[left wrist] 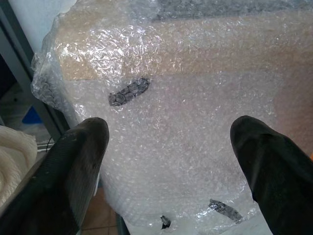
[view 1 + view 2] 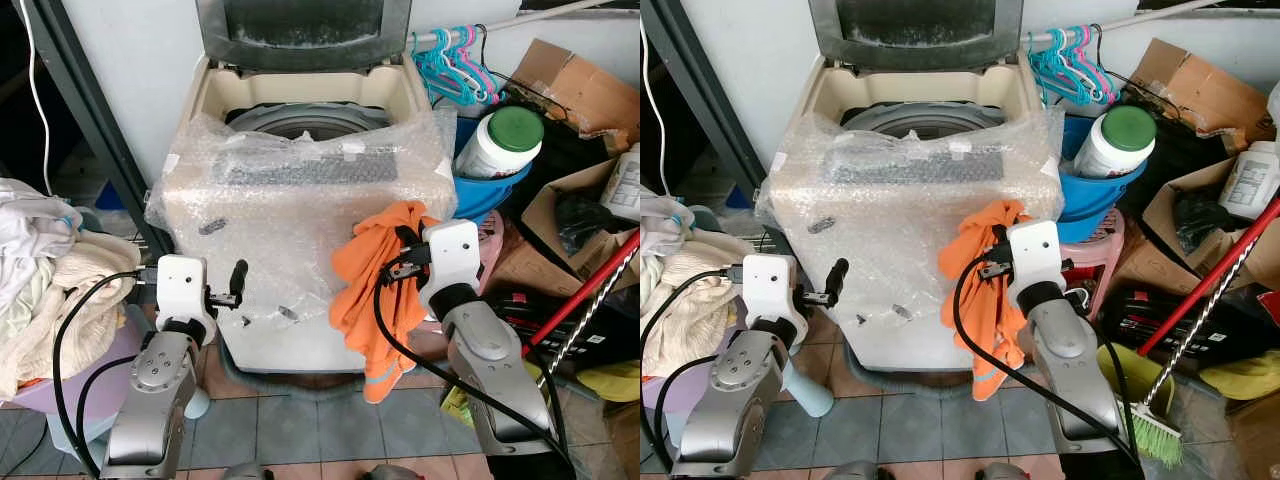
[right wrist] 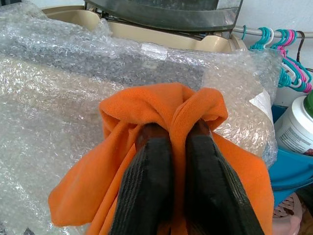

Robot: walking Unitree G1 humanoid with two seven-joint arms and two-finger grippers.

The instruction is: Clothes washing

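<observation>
The washing machine (image 2: 300,200), wrapped in bubble wrap, stands lid-up with its drum (image 2: 300,122) open; what lies inside is hard to tell. The right gripper (image 3: 178,139) has its fingers pinching an orange garment (image 2: 375,290) in front of the machine, below the rim. Lifting it well clear of the wrap's edge should avoid snagging. The left gripper (image 1: 168,147) hovers, fingers spread. A blue bucket (image 2: 490,190) holds a white jar (image 2: 500,140).

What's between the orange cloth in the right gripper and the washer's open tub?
In the left eye view, the bubble-wrapped front top edge of the washing machine stands between the orange cloth, which the right gripper holds, and the tub.
</observation>
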